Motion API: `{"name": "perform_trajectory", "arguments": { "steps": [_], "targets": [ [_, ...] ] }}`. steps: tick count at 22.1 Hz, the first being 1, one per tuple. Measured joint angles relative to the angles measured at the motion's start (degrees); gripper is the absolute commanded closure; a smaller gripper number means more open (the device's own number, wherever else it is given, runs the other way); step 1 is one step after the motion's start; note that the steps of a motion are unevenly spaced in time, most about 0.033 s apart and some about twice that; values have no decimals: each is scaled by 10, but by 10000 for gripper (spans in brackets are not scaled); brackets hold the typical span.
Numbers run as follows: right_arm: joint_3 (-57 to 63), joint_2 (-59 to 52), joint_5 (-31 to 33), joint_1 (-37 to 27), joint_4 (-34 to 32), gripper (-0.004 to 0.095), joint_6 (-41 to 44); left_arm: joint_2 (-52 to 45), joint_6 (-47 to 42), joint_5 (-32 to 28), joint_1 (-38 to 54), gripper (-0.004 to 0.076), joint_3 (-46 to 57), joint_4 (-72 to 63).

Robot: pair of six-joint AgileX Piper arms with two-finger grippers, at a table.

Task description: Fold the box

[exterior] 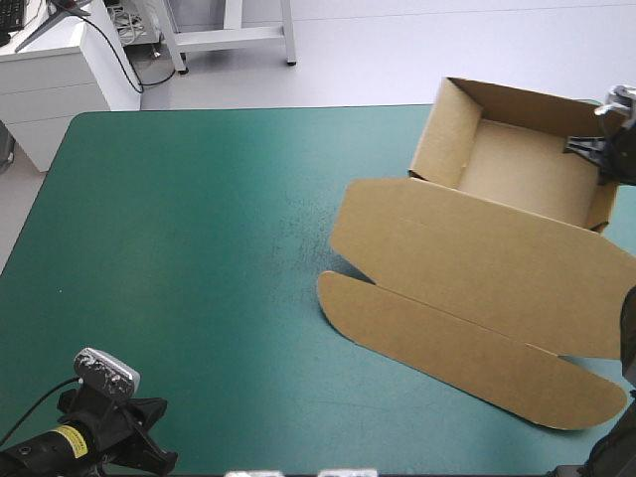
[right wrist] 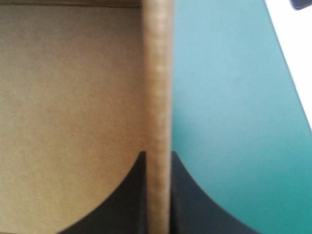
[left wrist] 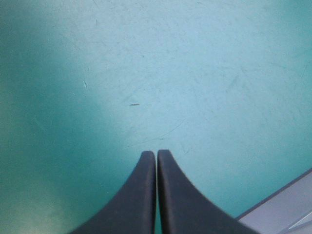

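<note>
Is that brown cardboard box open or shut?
Open: the brown cardboard box forms a tray, walls raised, lid lying flat on the teal-green cover.

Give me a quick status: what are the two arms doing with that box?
Left gripper: jaws shut, empty, over bare cover. Right gripper: jaws shut on the box, at a side wall. Tray open, lid flat. Nothing in the way.

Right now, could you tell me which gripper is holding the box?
The right gripper: it is shut on a wall of the box, while the left gripper is shut on nothing over bare cover.
</note>
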Motion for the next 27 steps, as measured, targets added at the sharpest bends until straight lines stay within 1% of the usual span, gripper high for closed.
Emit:
{"name": "perform_trajectory", "arguments": {
  "steps": [1, 2, 3, 5, 7, 8, 9, 10, 11, 12, 16, 23, 27],
  "targets": [
    [0, 0, 0, -38, -4, 927, -12, 0, 0, 0, 0, 732, 0, 0],
    [0, 1, 0, -54, -4, 927, -15, 0, 0, 0, 0, 732, 0, 0],
    [0, 4, 2, -81, -19, 927, -20, 0, 0, 0, 0, 732, 0, 0],
    [0, 15, 2, -105, -38, 921, -22, 0, 0, 0, 0, 732, 0, 0],
    [0, 23, 2, -112, -44, 898, -14, 0, 0, 0, 0, 732, 0, 3],
    [0, 25, 2, -112, -45, 864, -13, 0, 0, 0, 0, 732, 0, 7],
    [0, 25, 2, -112, -45, 799, -12, 0, 0, 0, 0, 732, 0, 12],
    [0, 25, 2, -112, -47, 768, -11, 0, 0, 0, 0, 732, 0, 16],
    [0, 25, 2, -112, -52, 702, -11, 0, 0, 0, 0, 732, 0, 16],
    [0, 25, 2, -112, -57, 659, -11, 0, 0, 0, 0, 732, 0, 16],
    [0, 25, 2, -112, -59, 571, -16, 0, 0, 1, 0, 732, 0, 16],
    [0, 23, 2, -112, -59, 572, -25, 0, 0, 2, 0, 732, 0, 29],
    [0, 0, 2, -112, -21, 610, -76, 0, 0, 2, 0, 732, 0, 31]
  ]
}}
